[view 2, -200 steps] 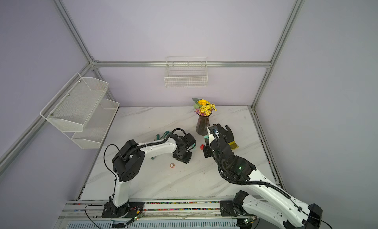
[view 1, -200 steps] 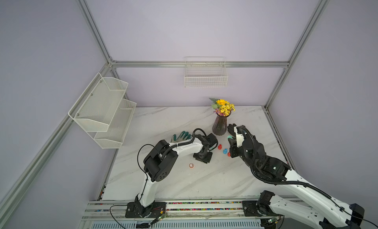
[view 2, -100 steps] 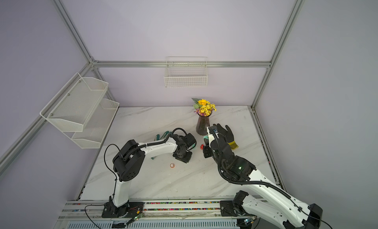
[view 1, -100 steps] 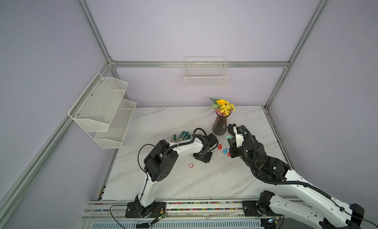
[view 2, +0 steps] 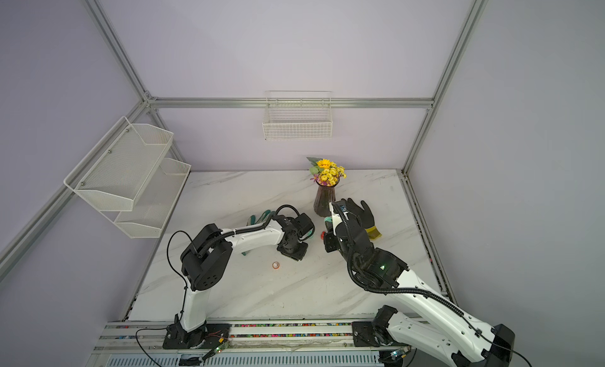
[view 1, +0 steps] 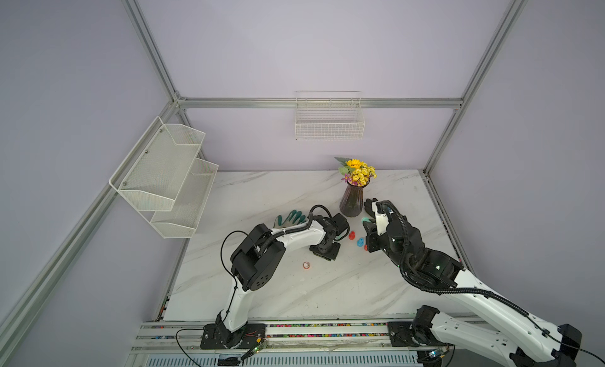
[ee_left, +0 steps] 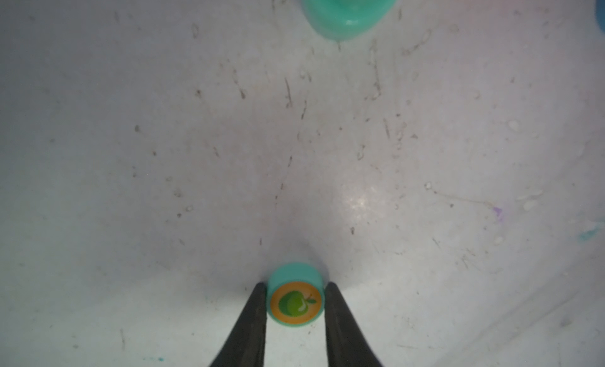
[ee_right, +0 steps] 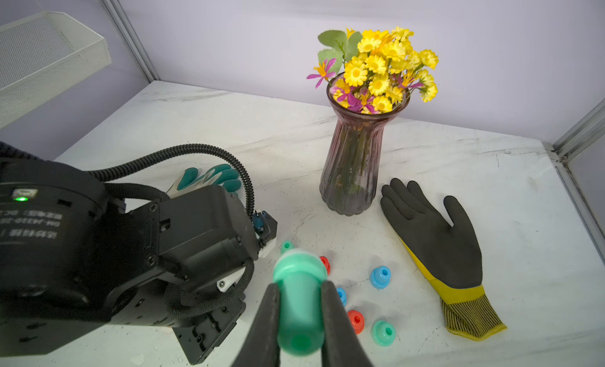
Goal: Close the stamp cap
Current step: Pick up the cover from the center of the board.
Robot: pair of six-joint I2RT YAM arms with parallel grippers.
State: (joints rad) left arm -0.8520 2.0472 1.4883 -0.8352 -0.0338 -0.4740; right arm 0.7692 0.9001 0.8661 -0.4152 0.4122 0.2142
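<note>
— Above the marble desk, what has the right hand got?
— It pinches the teal stamp, held clear of the desk.
— And the left hand?
— Its fingers are closing on the small teal cap, apple sticker showing, sitting on the desk.

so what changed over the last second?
The left gripper closed a bit more and is still closing on the teal cap. Nothing else visibly changed: both arms sit as before in both top views, the right gripper stays shut on the teal stamp, and the vase and black glove are unmoved.
</note>
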